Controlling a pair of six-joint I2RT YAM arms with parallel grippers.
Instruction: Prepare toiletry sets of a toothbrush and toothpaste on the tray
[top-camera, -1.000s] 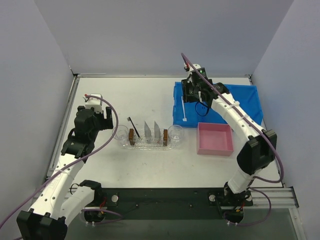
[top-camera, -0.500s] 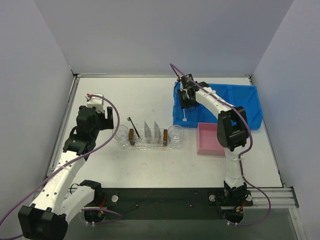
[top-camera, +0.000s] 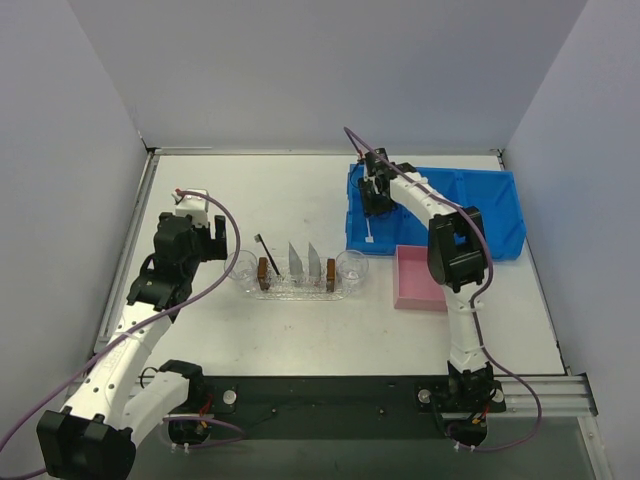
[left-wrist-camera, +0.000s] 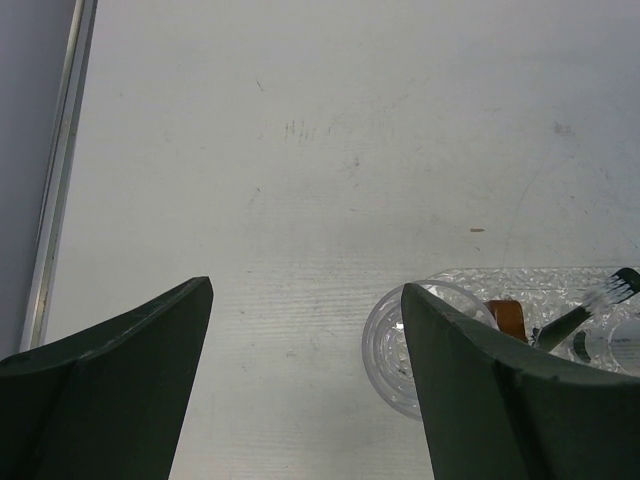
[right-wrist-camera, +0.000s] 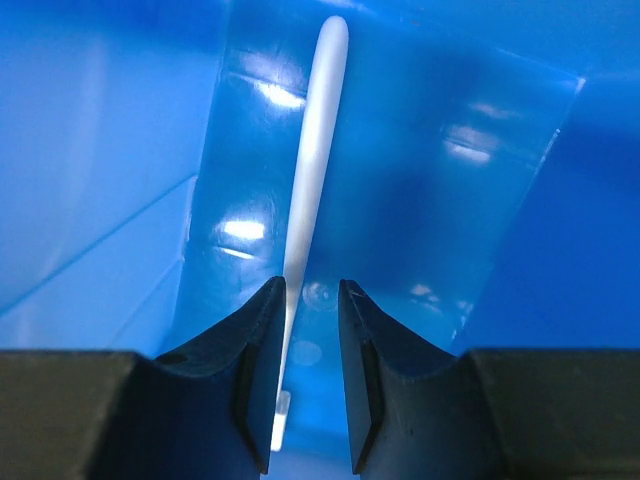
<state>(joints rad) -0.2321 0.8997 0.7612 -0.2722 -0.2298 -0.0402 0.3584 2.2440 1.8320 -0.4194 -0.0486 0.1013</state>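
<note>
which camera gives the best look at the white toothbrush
Right wrist: it shows the white toothbrush close up, its handle lying in the blue bin. Top external shows it only as a thin sliver in that bin; left wrist misses it.

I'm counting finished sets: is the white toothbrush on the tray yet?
No, the white toothbrush lies in the blue bin, well apart from the tray.

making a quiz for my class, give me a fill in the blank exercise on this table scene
1. The white toothbrush lies in the ___ bin.
2. The other toothbrush, leaning on the tray, is ___.
3. The tray holds ___ toothpaste tubes.
4. The left gripper has its jaws ___, with nothing between them.

Missing words: blue; black; two; open
</note>
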